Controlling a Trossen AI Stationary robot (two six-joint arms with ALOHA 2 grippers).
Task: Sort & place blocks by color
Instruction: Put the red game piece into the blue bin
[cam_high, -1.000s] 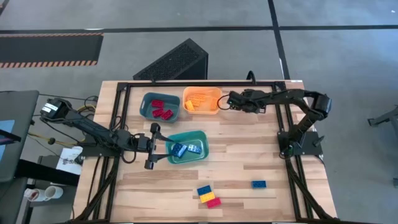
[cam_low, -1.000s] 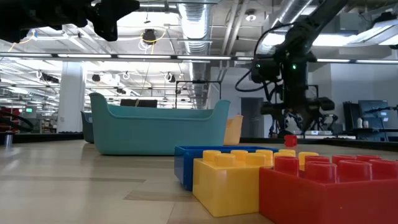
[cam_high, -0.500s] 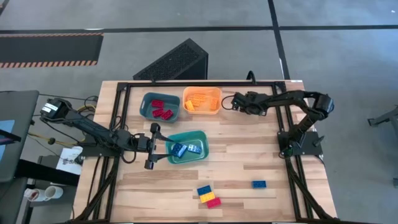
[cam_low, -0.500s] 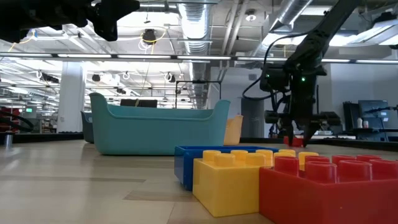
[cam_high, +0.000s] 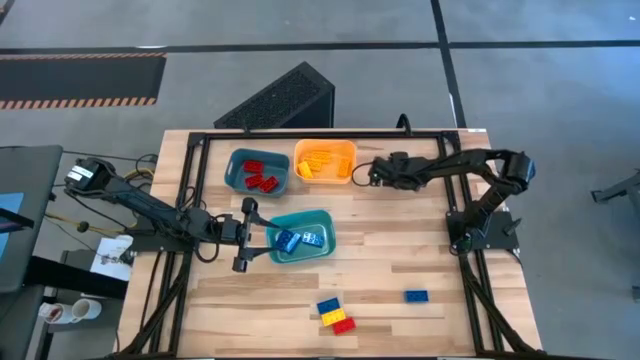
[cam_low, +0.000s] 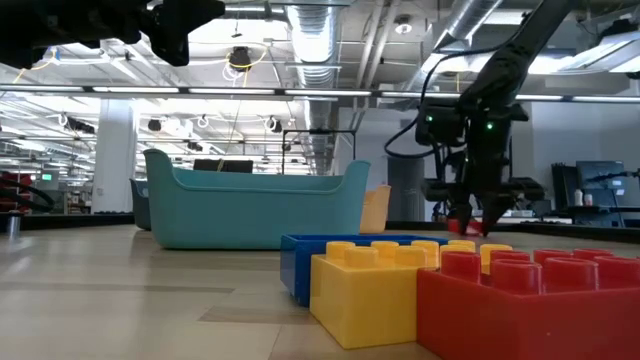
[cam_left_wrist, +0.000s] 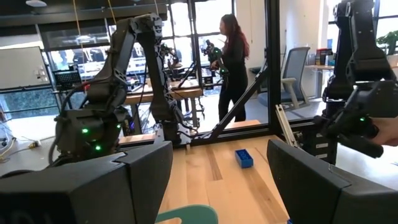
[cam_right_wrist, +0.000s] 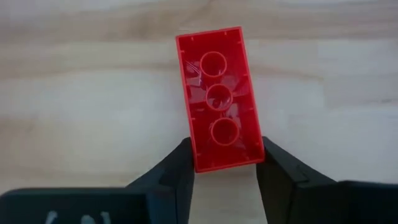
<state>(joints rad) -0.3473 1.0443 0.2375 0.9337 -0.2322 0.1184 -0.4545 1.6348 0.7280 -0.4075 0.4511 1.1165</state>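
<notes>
A red block lies hollow side up on the wooden table, just right of the orange tray. My right gripper reaches down to it and is shut on it; in the high view the right gripper covers it. My left gripper hangs open, with nothing in it, beside the teal tray, which holds blue blocks. A grey-blue tray holds red blocks. Blue, yellow and red blocks lie together near the front edge, with another blue block to their right. My right gripper pinches the red block's two long sides between its two fingers, at the end nearest the gripper. The fingers slant steeply down from the table's right side. The block lies flat on the table, hollow underside up.
The three trays stand close together at the table's far middle. A black metal frame runs along the table's edges. In the left wrist view a person stands in the room beyond the table.
My right gripper has come down and a little toward the table's front edge, onto the red block beside the orange tray. Its fingers have shut on the block's sides. The block has stayed on the table.
</notes>
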